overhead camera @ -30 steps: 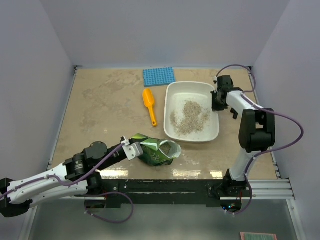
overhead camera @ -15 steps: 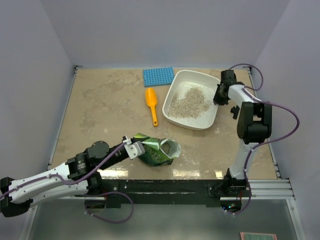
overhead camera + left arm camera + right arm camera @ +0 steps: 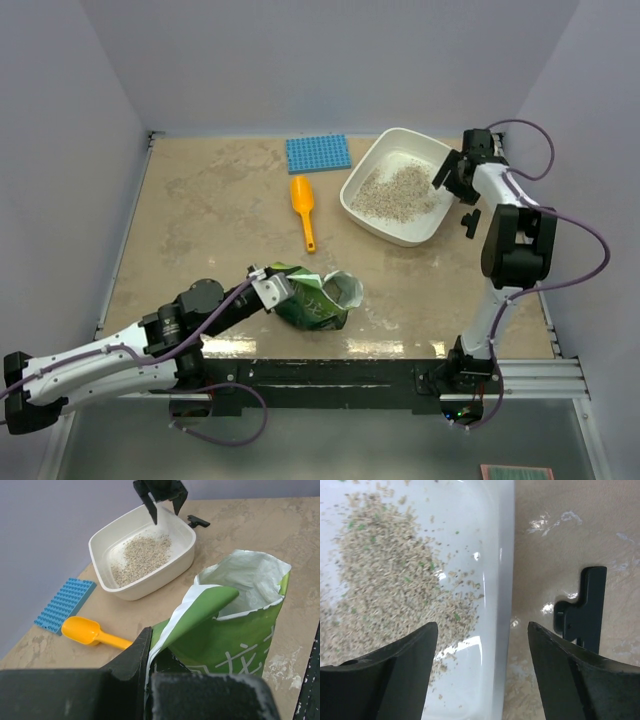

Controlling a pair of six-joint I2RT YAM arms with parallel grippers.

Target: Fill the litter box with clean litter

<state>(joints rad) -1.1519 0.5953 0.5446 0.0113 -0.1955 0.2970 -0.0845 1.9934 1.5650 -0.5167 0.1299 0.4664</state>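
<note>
2 arms, 1 job: clean litter (image 3: pixel 398 192) lies as a thin heap in the white litter box (image 3: pixel 375 222), at the far right of the table (image 3: pixel 210 220) and well apart from the bag.
Right gripper (image 3: pixel 482 675): jaws wide, straddling the box's right rim, 1 finger over the litter and 1 outside the wall; gripping nothing.
Left gripper (image 3: pixel 268 290): pinched on the folded lip of the green foil bag (image 3: pixel 318 302) (mouth gaping, body upright).
Bystanders: orange scoop (image 3: pixel 302 208) and blue studded mat (image 3: pixel 318 153), near the box's left side, untouched.
Handling, box: likely light, stiff and slick; the rim wall is the natural hold, though a loose pinch may slip.
Handling, litter: loose grains that will slide if the box moves; the bag looks soft and will probably buckle, so a hold near the mouth suits pouring.
</note>
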